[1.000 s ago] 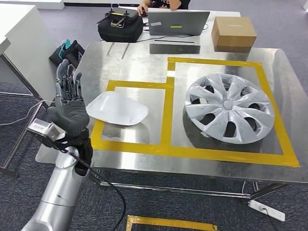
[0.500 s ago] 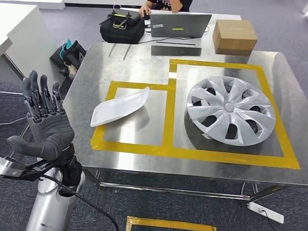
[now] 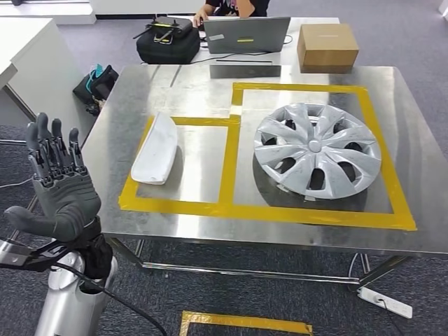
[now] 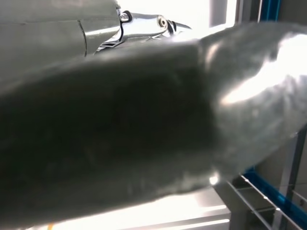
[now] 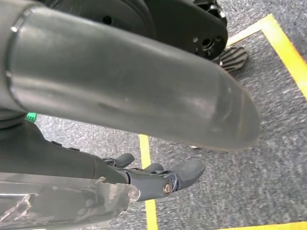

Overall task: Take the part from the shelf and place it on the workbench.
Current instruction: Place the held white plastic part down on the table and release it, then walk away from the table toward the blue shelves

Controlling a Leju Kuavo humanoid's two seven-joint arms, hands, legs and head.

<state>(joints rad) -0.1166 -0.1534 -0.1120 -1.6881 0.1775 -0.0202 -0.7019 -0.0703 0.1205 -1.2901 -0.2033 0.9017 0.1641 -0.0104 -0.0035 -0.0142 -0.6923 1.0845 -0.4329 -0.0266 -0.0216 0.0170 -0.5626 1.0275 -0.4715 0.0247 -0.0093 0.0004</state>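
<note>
1. Against the earlier head view, the white curved plastic part (image 3: 155,148) has swung round on the steel worktop (image 3: 211,77): half a second ago it lay slantwise, one end raised toward the far side of the small yellow tape rectangle (image 3: 177,203), and it now lies flat with its long axis running from the near edge of the worktop toward the far edge.
2. The whole picture has also shifted a little between the frames, so the camera has moved; the silver multi-spoke hubcap (image 3: 317,148) sits in the large yellow tape frame as before.
3. The left hand (image 3: 59,183) stays raised off the worktop's left near corner, palm showing, fingers upright and spread, thumb out to the side, holding nothing.
4. The part rests inside the small tape rectangle, against its left strip, its narrower end pointing away from the robot and its broader end near the front strip.
5. In the left wrist view a blurred dark thumb takes up most of the picture, and the fingers cannot be made out there.
6. In the right wrist view the right hand (image 5: 159,177) hangs over grey carpet; its dark fingers lie loosely curled around nothing, though whether they are closed I cannot tell.
7. Beyond the worktop's far edge stand a grey laptop (image 3: 246,35), a black bag (image 3: 168,40) and a brown cardboard box (image 3: 327,46); a person (image 3: 232,7) is cut off by the frame.
</note>
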